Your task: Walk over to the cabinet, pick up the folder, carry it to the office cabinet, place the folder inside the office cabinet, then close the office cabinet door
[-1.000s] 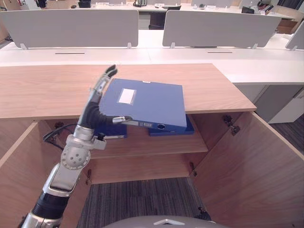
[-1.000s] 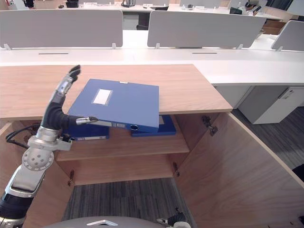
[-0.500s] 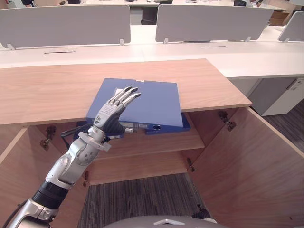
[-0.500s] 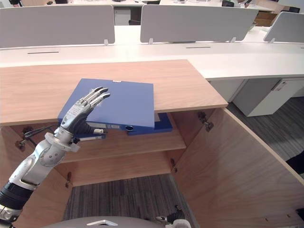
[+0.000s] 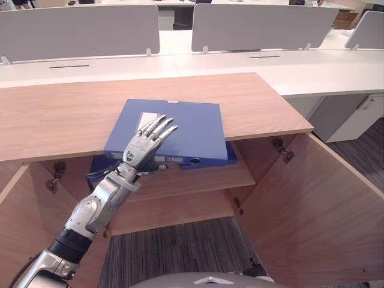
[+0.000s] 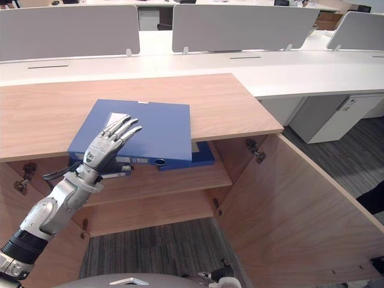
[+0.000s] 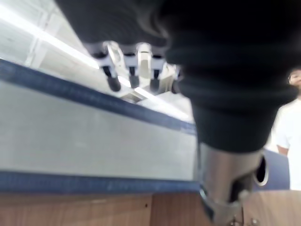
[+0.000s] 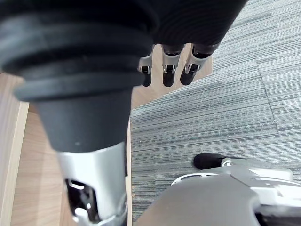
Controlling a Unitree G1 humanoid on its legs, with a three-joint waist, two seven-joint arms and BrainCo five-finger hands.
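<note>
Folder: the blue folder (image 5: 192,123) sits tilted at the front of the office cabinet (image 5: 180,210). Its far part is over the cabinet's top (image 5: 270,102) and its spine edge juts out past the top's front edge, above the shelf (image 5: 204,179). It rests on the top.
Left hand: the left hand (image 5: 143,149) is open at the folder's spine edge. The fingers (image 5: 159,127) lie straight across the cover with the thumb tucked under the spine, so the folder is between them but not yet pinched.
Right hand: the right hand (image 8: 167,75) hangs low in front of the cabinet over the carpet (image 8: 211,108), fingers relaxed and holding nothing.
Shelf: a second blue folder (image 5: 231,157) already lies inside the cabinet, just beneath the upper folder's spine corner.
Door: the cabinet's right door (image 5: 306,210) stands wide open, well apart from the folder.
Step in hand: probably setting the open left hand around the folder's edge to grasp it.
Doing it well: draw the folder out until its far edge clears the cabinet's front edge, then lower and level it. Slide it in far edge first, over the second folder. A pinch at one edge lets the far end droop or twist, so close the thumb firmly. Let go only once the shelf bears the weight.
</note>
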